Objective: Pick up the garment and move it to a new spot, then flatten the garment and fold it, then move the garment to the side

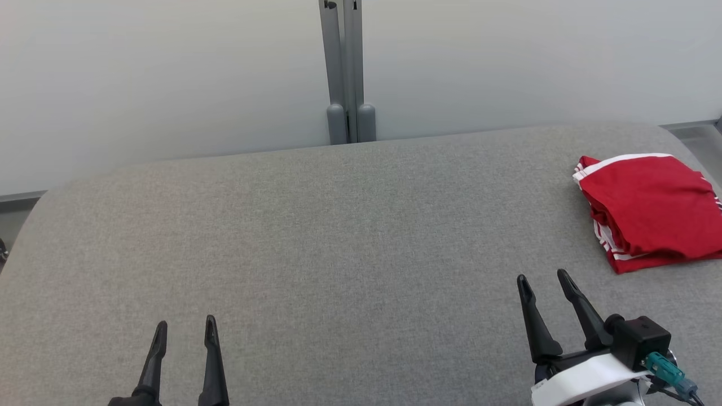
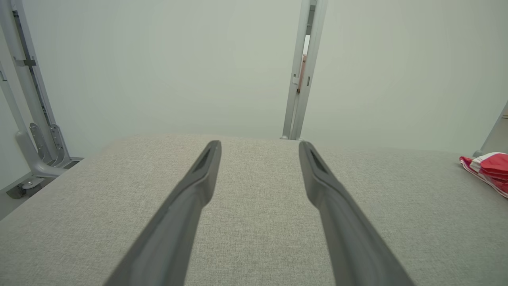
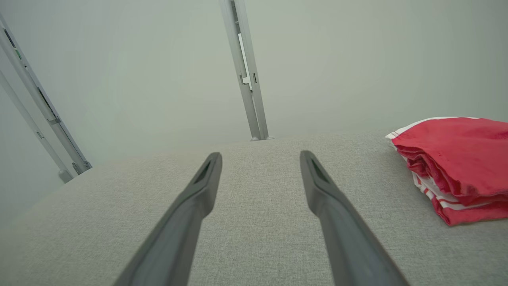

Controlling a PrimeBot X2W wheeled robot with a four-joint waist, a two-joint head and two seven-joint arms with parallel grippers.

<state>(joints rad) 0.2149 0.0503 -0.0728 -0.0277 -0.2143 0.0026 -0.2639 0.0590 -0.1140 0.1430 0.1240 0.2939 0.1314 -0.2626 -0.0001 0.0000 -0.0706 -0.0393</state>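
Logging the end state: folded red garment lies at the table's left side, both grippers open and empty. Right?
Not quite: the red garment lies at the table's right side, as the head view shows. The left gripper and right gripper are open and empty.

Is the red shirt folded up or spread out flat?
Folded. The red garment lies in stacked layers on the grey table, its striped edges doubled over.

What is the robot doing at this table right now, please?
Nothing is being handled just now. The red garment with white stripes lies folded near the right edge of the grey fabric table. The left gripper and right gripper are both open and empty, at the table's near side, apart from the garment.
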